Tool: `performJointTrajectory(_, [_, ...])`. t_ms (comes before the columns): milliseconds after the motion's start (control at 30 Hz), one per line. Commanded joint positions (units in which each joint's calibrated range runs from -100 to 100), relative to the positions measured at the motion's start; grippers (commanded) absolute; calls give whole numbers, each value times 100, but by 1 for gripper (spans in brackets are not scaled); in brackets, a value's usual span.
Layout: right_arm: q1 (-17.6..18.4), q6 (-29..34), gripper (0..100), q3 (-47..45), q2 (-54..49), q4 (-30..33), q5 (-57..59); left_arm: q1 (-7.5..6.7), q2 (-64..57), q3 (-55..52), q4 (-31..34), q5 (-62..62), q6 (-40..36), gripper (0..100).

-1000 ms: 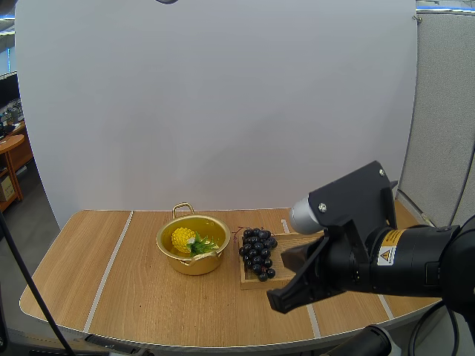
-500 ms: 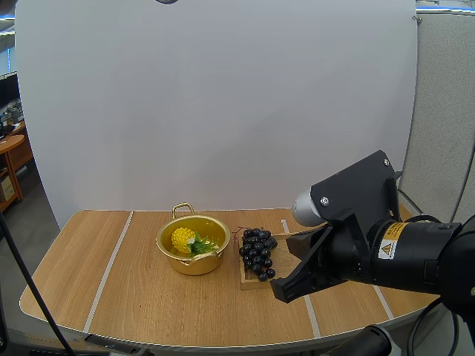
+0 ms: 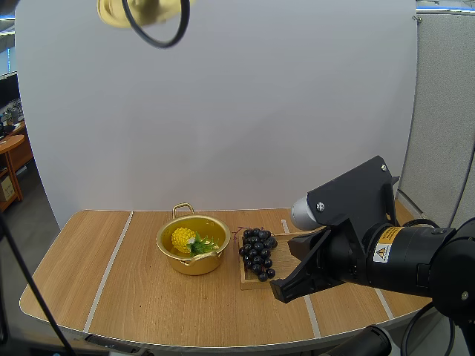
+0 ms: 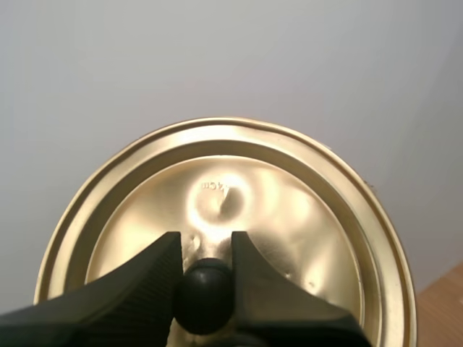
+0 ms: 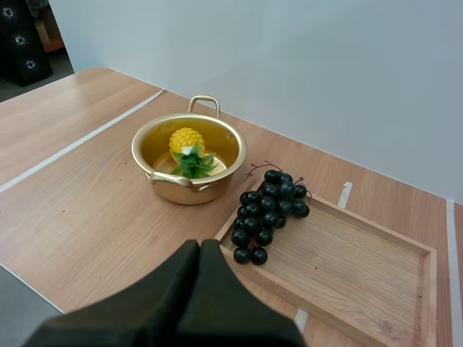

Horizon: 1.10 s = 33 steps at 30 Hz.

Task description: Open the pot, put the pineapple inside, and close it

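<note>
While the pineapple (image 3: 183,239) sits in the pot (image 3: 194,265), the left gripper (image 4: 205,254) pinches the lid (image 4: 289,217) high above it, and the right gripper (image 5: 200,249) is closed, empty.

A bunch of dark grapes (image 5: 270,210) is heaped at one end of the wooden tray (image 5: 362,260), with a few berries spilling over the tray's rim. The tray lies flat on the light wood table (image 5: 72,188). A pale stripe in the table runs under the tray.
</note>
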<state>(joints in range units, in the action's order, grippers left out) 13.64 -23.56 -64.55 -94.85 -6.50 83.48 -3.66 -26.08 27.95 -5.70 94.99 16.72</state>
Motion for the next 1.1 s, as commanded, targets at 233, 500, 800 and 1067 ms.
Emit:
performJointTrajectory(233, [-20,-30,0,-11,-38,50,-160,-11,1000,-123,-79,501,-59,0])
performJointTrajectory(500, [-20,-30,0,-11,-38,131,-160,-11,1148,-1414,-342,501,348,0])
performJointTrajectory(800, [-20,-30,0,-11,-38,128,-315,-11,1148,-3180,-890,501,837,0])
performJointTrajectory(1067, [-20,-30,0,-11,-38,128,-315,-11,1148,-4605,-995,89,1073,0])
